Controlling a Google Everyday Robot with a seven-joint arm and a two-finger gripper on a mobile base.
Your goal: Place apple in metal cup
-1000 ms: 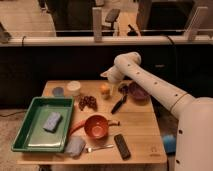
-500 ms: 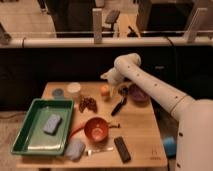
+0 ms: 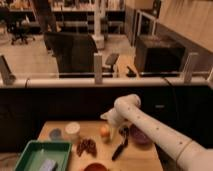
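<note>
At the left we see a green tray (image 3: pixel 35 150) holding a blue-grey sponge (image 3: pixel 48 164), then a pale cup (image 3: pixel 73 130) and a dark red lumpy cluster (image 3: pixel 86 146) on the wooden table (image 3: pixel 142 156). The apple (image 3: pixel 104 132) sits mid-table. Just right of it the gripper (image 3: pixel 114 131) hangs, spread open. A purple bowl (image 3: pixel 139 136) lies beyond.

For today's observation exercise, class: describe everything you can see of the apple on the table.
The apple is a small, round, orange-yellow fruit with a smooth-looking skin, resting on the wooden table near its back edge. The dark red lumpy cluster lies just in front and to its left, apart from it. The gripper hangs right beside the apple's right side; whether it touches the fruit cannot be told. No stem or marks show.
</note>
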